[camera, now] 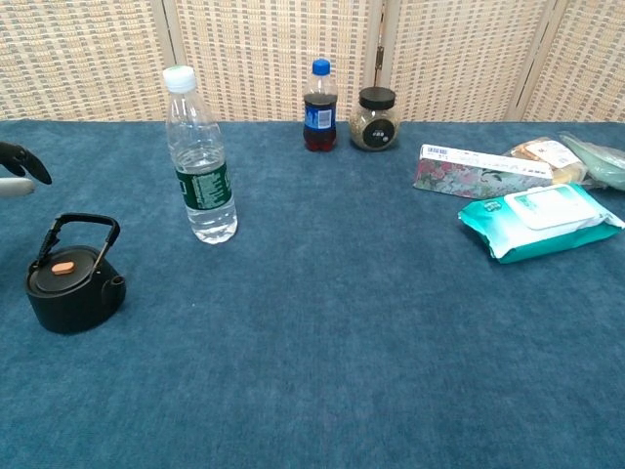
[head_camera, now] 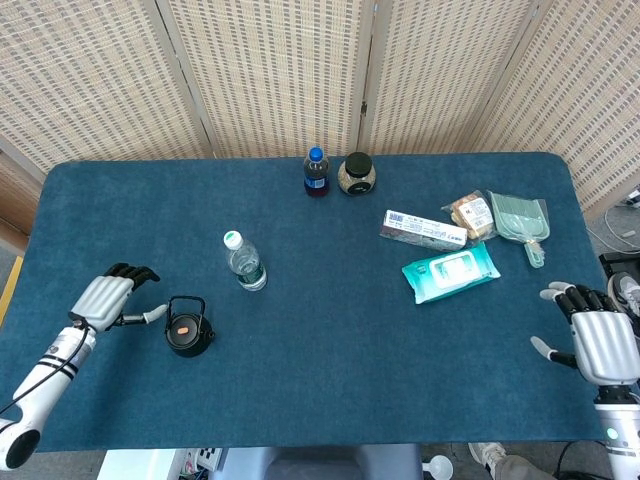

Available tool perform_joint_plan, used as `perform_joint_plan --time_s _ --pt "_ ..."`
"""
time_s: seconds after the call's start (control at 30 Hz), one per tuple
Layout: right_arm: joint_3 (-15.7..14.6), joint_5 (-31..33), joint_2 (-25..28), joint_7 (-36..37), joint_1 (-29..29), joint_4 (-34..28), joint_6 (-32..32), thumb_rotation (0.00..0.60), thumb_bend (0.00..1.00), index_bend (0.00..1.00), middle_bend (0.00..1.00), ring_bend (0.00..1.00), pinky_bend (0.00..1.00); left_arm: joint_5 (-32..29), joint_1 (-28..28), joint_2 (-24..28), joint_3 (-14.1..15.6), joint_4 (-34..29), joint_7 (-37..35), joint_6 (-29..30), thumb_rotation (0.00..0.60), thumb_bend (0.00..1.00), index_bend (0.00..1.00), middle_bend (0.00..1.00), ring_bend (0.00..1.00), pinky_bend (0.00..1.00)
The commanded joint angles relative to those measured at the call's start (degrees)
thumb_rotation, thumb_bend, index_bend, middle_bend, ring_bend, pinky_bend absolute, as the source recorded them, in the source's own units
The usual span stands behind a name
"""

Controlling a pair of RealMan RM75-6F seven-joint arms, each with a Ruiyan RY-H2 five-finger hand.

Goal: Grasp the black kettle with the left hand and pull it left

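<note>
Sitting nearest on the blue surface [head_camera: 330,380], the black kettle [head_camera: 188,328] is lying just right of the left robot hand [head_camera: 112,297], which is apparently hovering open and empty, fingers reaching kettleward.

A table [head_camera: 320,400] covered in dark blue cloth carries a scatter of household items. Near its left front stands a small black kettle [head_camera: 188,327] with its handle upright and an orange knob on the lid. Beyond it, a clear water bottle [head_camera: 244,261] with a white cap stands upright. At the far edge, a dark soda bottle [head_camera: 316,173] with a blue cap stands just beside a black-lidded glass jar [head_camera: 357,174]. To the right lie a flat floral-printed box [head_camera: 422,230], a teal pack of wet wipes [head_camera: 450,271], a wrapped snack packet [head_camera: 471,213] and a pale green dustpan [head_camera: 521,222].
</note>
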Motion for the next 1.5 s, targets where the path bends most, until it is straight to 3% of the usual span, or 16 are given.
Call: perform_joint_plan --time_s 0.03,0.73,1.13,1.5 --pt "0.0 0.16 -0.04 0.08 0.01 0.09 -0.14 0.6 0.14 0.32 0.28 0.23 0.25 -1.6 -1.21 -1.01 -0.07 1.13 1.43 -1.39 0.139 0.17 0.26 0.24 0.18 0.06" --pt "-0.06 1.3 -0.35 1.61 -0.33 1.35 -0.63 0.6 0.14 0.32 0.28 0.23 0.25 -4.01 -6.53 -4.93 1.11 3.68 3.24 -7.69 0.099 0.16 0.37 0.37 0.24 0.06" --pt "-0.05 1.5 -0.72 2.75 -0.49 2.59 -0.69 0.6 0.14 0.32 0.28 0.23 0.25 -0.91 -6.35 -3.7 1.94 -0.27 1.7 -4.52 0.102 0.16 0.44 0.46 0.31 0.07" --pt "-0.25 1.02 -0.62 4.11 -0.78 3.56 -0.44 0.6 0.14 0.32 0.28 0.23 0.25 2.54 -3.67 -0.05 3.71 -6.75 3.44 1.9 0.1 0.16 0.44 0.47 0.31 0.07"
